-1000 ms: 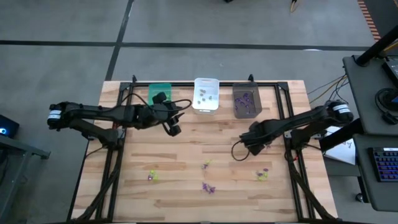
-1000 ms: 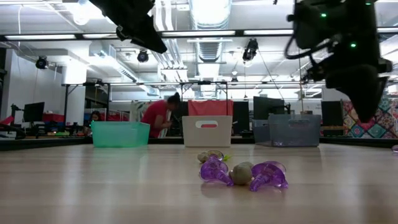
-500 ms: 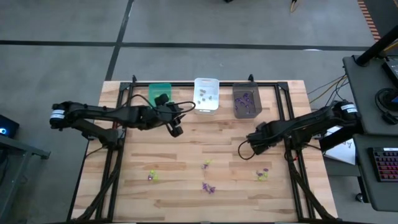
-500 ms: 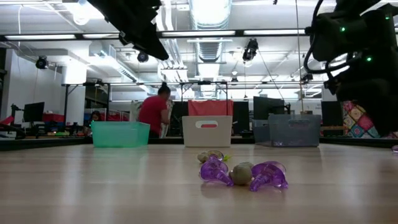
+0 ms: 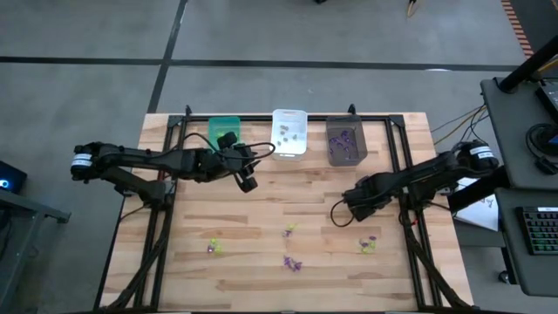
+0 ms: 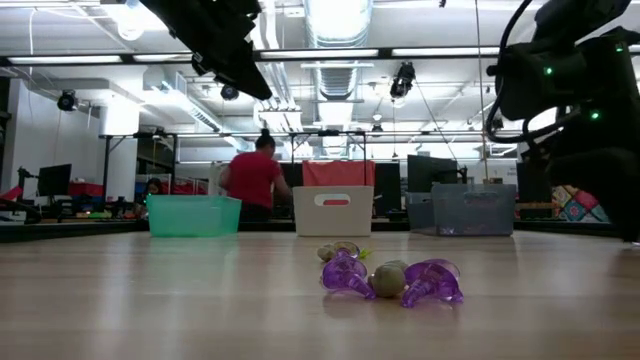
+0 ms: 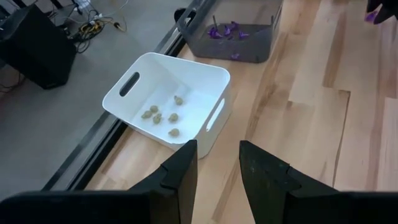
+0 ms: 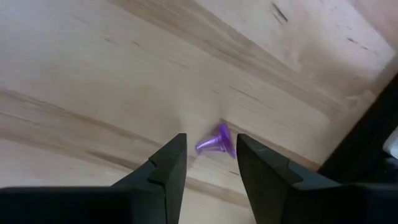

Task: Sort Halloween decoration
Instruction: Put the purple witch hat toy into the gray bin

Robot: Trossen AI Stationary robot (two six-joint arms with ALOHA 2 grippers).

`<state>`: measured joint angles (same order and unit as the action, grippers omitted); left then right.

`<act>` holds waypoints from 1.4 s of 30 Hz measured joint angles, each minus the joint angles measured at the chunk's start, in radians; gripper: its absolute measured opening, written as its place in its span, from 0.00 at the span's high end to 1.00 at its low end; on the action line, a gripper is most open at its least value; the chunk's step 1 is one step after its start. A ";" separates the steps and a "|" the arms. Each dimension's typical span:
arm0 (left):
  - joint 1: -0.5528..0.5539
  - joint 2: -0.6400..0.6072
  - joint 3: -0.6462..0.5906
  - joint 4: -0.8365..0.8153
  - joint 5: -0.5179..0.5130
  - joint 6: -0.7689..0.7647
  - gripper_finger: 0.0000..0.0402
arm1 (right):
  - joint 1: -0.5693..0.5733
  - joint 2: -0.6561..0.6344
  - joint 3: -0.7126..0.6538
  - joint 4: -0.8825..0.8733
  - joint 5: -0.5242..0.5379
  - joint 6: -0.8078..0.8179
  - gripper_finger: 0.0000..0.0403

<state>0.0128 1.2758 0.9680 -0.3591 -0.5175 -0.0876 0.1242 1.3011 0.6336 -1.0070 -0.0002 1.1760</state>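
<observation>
Trinkets (image 7: 163,116) in white bin (image 7: 211,78): six (greyish).

**Open-plan robotics lab**

A butcher-block table (image 5: 288,209) on a black metal frame stands on a grey concrete floor. At three o'clock sits a desk with a keyboard (image 5: 540,228) and loose cables. Across the table, the room shows exposed ceiling ducts, strip lights (image 6: 330,20), monitors (image 6: 52,180) on benches, and a person (image 6: 252,180) in red.
</observation>
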 joint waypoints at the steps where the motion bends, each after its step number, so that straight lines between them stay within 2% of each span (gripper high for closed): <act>1: 0.000 0.000 0.000 0.000 0.000 0.000 0.74 | 0.000 0.009 0.000 0.003 0.000 -0.004 0.67; 9: 0.000 0.000 0.000 0.000 0.000 0.000 0.74 | 0.000 0.080 0.004 0.013 -0.001 -0.050 0.73; 20: 0.000 0.001 0.000 0.000 0.000 0.000 0.74 | 0.000 0.060 0.001 0.037 -0.005 -0.077 0.96; 30: 0.000 0.001 0.000 0.004 0.000 0.000 0.74 | 0.000 0.045 -0.001 0.039 0.003 -0.095 0.98; 36: -0.018 0.001 -0.014 0.097 0.001 0.000 0.74 | 0.000 -0.003 0.027 0.037 0.005 -0.102 0.98; 42: -0.033 0.001 -0.054 0.169 0.003 -0.001 0.74 | 0.000 -0.053 0.130 0.083 0.106 -0.166 0.98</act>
<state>-0.0198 1.2766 0.9140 -0.1905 -0.5148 -0.0889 0.1238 1.2476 0.7636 -0.9239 0.1060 1.0097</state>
